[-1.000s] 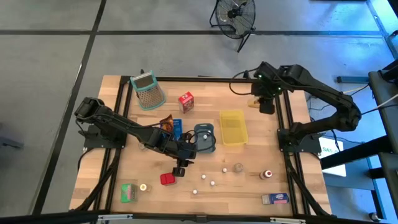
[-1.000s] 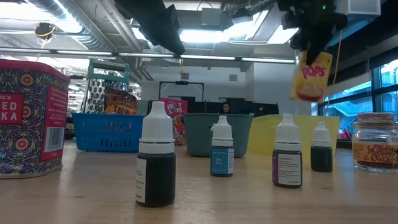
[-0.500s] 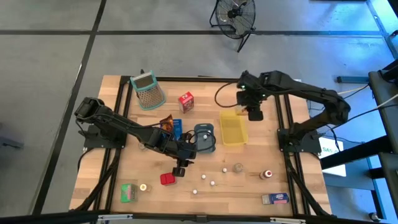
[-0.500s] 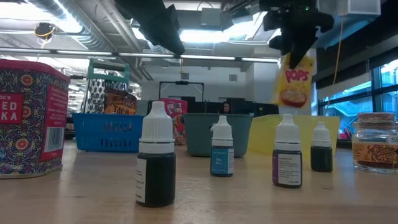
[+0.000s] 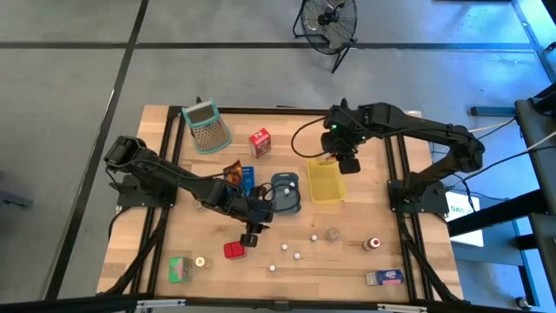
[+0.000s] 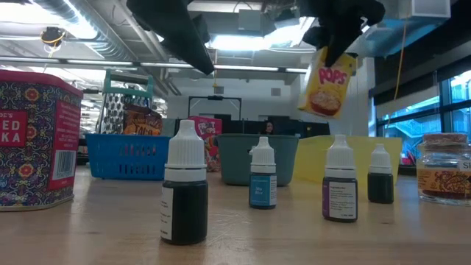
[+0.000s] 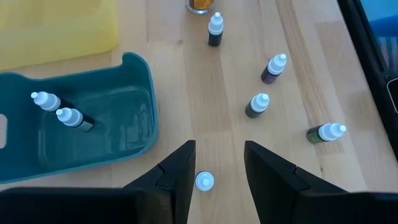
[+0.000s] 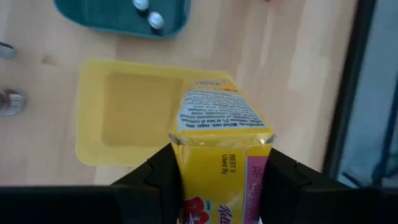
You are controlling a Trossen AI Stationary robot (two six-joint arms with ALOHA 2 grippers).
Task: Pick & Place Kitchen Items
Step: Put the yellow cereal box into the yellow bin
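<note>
The teal tray holds two white-capped dropper bottles standing upright. The yellow tray beside it has a bare floor. The blue tray holds a brown packet. The right gripper pinches a yellow carton between its jaws, hanging in the air above the yellow tray's far edge. The left gripper hovers low over the tabletop, jaws spread around nothing, a bottle cap showing between them.

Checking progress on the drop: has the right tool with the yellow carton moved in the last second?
Yes. The right tool, shut on the yellow carton, has swung from the table's far right edge inward, now over the yellow tray's far end.
</note>
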